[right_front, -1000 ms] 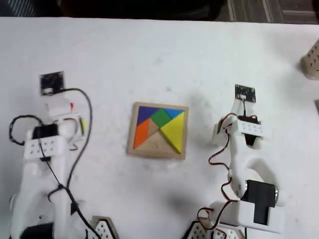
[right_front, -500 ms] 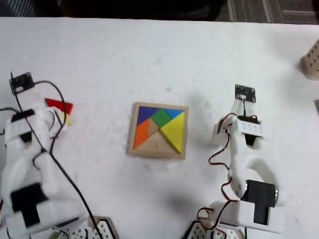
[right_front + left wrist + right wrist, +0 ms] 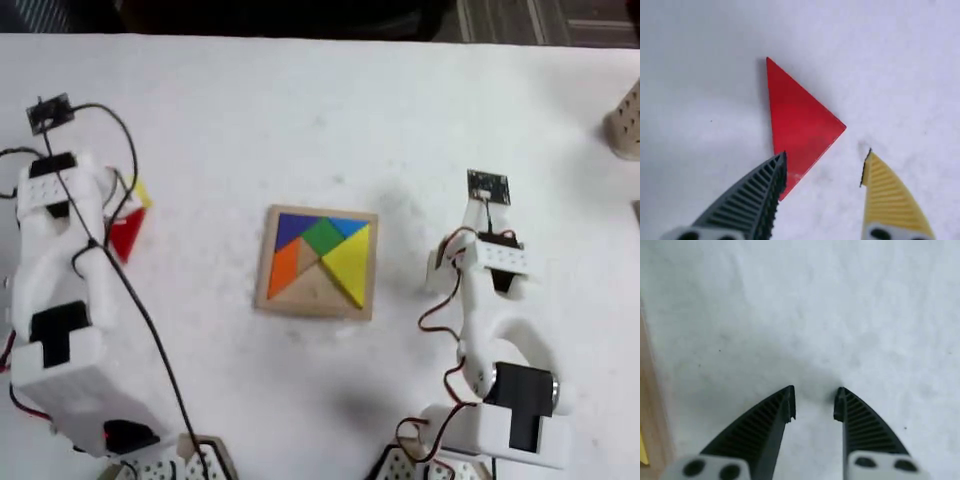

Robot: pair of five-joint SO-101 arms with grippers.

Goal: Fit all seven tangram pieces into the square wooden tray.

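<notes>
The square wooden tray lies at mid-table with blue, green, light blue, orange and yellow pieces in it and a bare wood patch at its near side. A red triangle lies flat on the white table far to the tray's left. My left gripper hovers over it, open; in the left wrist view the red triangle sits just beyond the dark finger and the yellow finger. My right gripper hangs over bare table right of the tray, its black fingers a small gap apart, holding nothing.
A beige perforated object stands at the far right edge. Black and red cables trail from both arms. The arm bases crowd the near edge. The tray's wooden rim edges into the right wrist view.
The left arm has swung leftward and farther back. The red triangle has shifted a little nearer and turned. The right arm has stayed put.
</notes>
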